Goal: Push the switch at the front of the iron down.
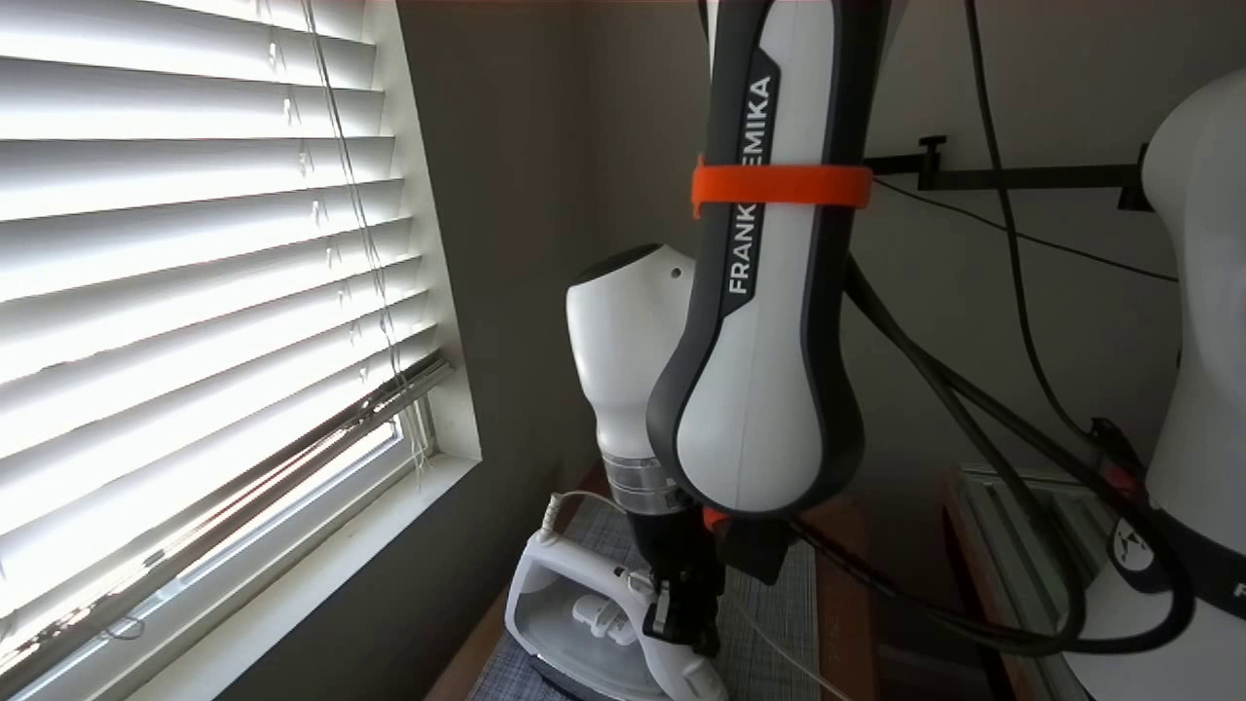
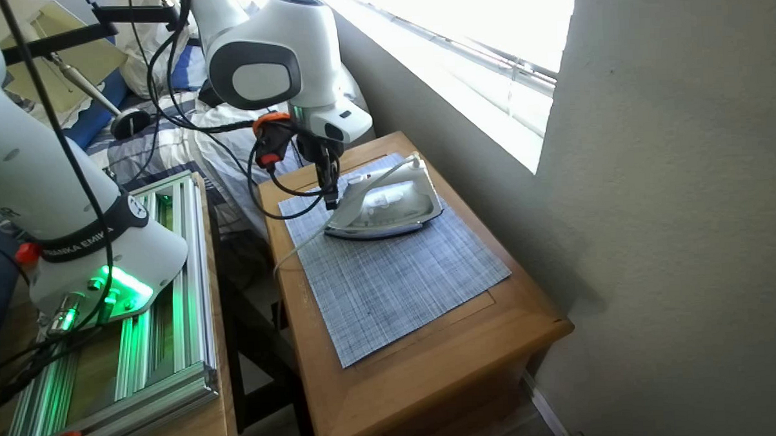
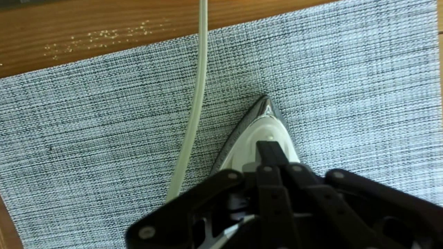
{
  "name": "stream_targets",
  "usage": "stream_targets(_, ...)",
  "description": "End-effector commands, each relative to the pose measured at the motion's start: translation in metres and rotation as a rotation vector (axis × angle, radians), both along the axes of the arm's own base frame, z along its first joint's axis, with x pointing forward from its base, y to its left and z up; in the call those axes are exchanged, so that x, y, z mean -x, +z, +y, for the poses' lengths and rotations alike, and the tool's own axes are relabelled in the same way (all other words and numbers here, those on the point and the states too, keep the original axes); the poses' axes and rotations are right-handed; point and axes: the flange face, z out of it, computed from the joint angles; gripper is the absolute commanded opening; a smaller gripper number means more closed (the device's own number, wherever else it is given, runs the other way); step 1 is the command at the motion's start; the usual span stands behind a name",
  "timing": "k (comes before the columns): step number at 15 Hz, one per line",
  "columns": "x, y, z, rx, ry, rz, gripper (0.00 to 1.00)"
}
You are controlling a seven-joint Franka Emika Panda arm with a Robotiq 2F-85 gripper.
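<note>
The white and pale grey iron (image 1: 545, 570) rests flat on a grey woven mat (image 2: 397, 295). In an exterior view the iron (image 2: 397, 205) has its heel toward the window wall and its nose toward the robot base. My gripper (image 3: 271, 148) is shut, its fingertips together with nothing between them. In the wrist view the fingertips are over the front part of the iron (image 3: 249, 147), just behind its pointed nose. In both exterior views the gripper points down at the front end of the handle. I cannot tell whether the fingertips touch. The switch is not distinguishable; the gripper hides much of that area.
The iron's pale cord (image 3: 193, 121) runs from its heel across the mat to the table edge. The wooden table (image 2: 432, 384) stands beside a wall and window (image 1: 195, 243). Black cables (image 2: 251, 177) hang from the arm. The robot base stands on a metal frame (image 2: 190, 276).
</note>
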Motion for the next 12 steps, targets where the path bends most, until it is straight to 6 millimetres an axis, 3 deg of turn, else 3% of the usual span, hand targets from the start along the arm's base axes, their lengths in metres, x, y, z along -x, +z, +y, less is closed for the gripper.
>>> stream_targets(1, -0.0001, -0.0003, 0.0030, -0.015, 0.000, -0.002, 0.00)
stream_targets(12, 0.0046, -0.0103, 0.0047, -0.020, 0.006, 0.009, 0.00)
